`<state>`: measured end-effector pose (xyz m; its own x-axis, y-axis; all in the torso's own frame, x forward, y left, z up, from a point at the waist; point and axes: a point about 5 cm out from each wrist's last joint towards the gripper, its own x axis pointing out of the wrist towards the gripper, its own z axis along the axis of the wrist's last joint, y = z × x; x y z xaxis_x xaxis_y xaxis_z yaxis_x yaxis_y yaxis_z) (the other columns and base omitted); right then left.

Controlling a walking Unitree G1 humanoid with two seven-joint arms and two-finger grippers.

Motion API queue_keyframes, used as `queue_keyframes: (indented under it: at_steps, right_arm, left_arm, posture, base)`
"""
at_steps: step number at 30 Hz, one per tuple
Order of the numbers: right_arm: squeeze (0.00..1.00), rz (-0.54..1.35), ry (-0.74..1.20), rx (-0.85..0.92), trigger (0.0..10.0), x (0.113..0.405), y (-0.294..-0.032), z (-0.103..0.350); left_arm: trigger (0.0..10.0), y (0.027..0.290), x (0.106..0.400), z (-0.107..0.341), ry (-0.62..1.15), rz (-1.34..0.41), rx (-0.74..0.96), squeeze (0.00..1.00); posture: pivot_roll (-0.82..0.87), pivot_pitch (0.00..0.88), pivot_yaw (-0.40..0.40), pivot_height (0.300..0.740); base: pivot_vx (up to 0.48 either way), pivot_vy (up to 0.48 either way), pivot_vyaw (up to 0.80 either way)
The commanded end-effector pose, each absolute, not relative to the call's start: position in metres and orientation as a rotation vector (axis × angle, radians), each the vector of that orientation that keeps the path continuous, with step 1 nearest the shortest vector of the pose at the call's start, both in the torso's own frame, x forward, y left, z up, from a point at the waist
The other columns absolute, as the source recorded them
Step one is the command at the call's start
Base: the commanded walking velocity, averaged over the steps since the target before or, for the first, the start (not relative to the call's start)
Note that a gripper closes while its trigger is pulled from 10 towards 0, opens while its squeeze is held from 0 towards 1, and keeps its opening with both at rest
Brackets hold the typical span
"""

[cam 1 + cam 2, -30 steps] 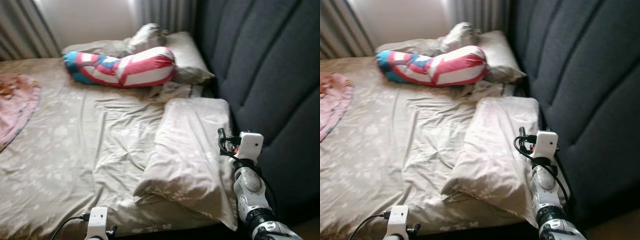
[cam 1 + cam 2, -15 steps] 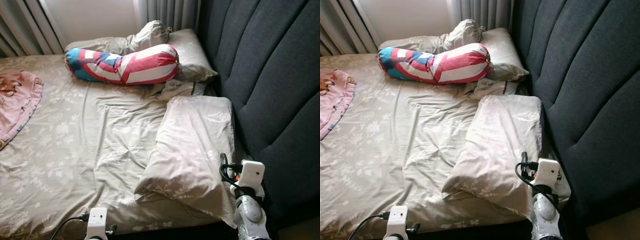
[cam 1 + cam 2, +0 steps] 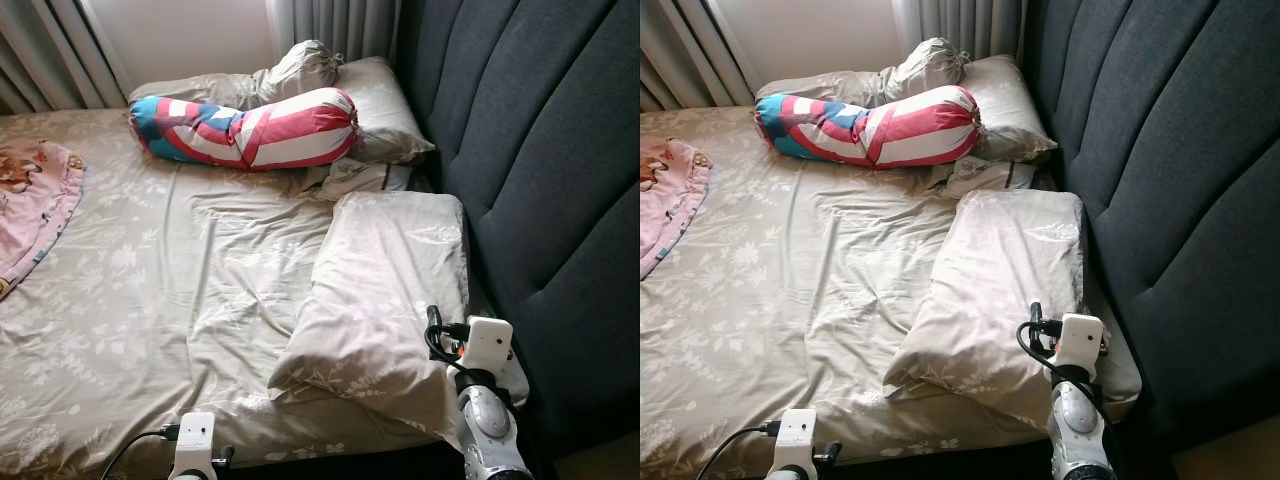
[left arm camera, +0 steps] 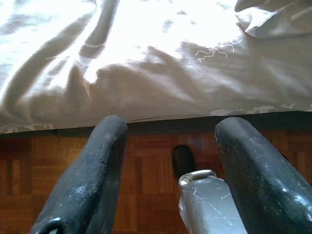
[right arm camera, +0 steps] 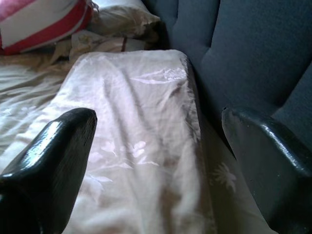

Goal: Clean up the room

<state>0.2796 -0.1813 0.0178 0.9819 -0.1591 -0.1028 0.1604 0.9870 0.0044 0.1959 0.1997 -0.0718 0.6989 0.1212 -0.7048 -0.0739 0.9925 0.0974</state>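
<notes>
Beige cotton sheet covers the bed, rumpled. The left gripper hangs low with fingers spread, the sheet's hanging edge just ahead of them and wooden floor beneath. Off to the left lies a pink blanket; farther ahead, a red, white and blue bolster leans against a far pillow. The near pillow sits straight ahead between the right gripper's spread fingers, which hold nothing. It looks soft, light and floppy, so pinching a corner or the near edge seems best. The dark padded headboard crowds the right finger's side.
</notes>
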Motion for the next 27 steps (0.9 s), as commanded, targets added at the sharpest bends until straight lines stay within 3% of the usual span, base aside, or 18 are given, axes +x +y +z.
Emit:
queue_keyframes:
  at_steps: [1, 12, 27]
  right_arm:
    - [0.0, -0.158, 0.124, 0.008, 10.0, 0.2778, -0.181, 0.0143]
    - [0.0, -0.143, 0.133, 0.002, 10.0, 0.2792, -0.1785, 0.0139]
    - [0.0, -0.145, 0.142, -0.006, 10.0, 0.2798, -0.1812, 0.0137]
  left_arm:
    - [10.0, 0.1992, 0.1932, -0.0738, 0.81, 0.104, 0.063, 0.0]
    - [10.0, 0.1988, 0.1931, -0.0741, 0.814, 0.102, 0.065, 0.0]
    - [10.0, 0.2002, 0.1897, -0.076, 0.831, 0.108, 0.063, 0.0]
  posture:
    - [-0.05, 0.03, 0.0, 0.74]
    - [-0.04, 0.033, -0.002, 0.74]
    - [-0.05, 0.053, -0.002, 0.74]
  base:
    - [0.0, 0.0, 0.0]
    - [0.0, 0.0, 0.0]
    - [0.264, 0.0, 0.0]
